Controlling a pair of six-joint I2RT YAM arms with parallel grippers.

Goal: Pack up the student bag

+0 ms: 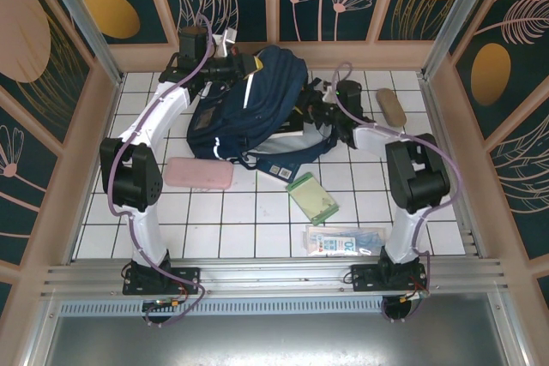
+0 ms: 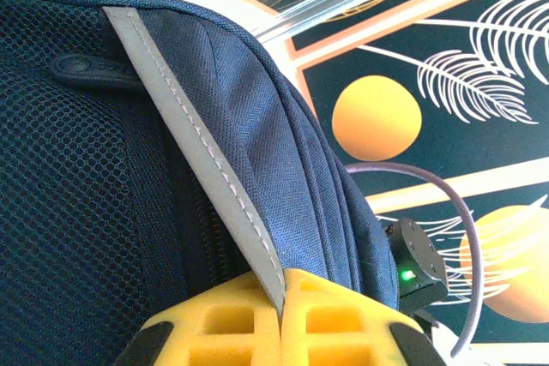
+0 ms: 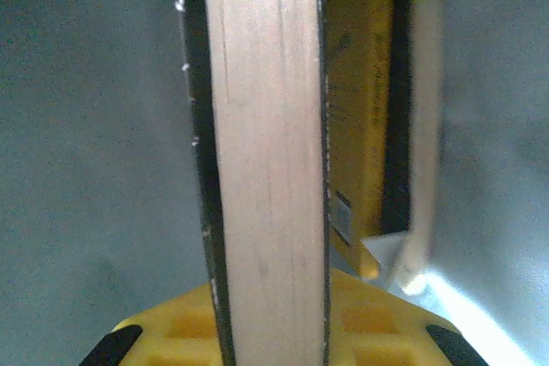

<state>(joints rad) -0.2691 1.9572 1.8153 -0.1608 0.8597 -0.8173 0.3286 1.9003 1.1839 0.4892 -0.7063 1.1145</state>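
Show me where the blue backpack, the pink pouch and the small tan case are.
backpack (image 1: 276,92): overhead view, on its navy fabric body.
pink pouch (image 1: 198,173): overhead view, middle of its flat top.
tan case (image 1: 393,107): overhead view, middle of its oval top.

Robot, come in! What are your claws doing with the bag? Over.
Left claw shut on stripe of bag. Right claw shut on a book, seemingly inside the bag. Yellow book close beside it.
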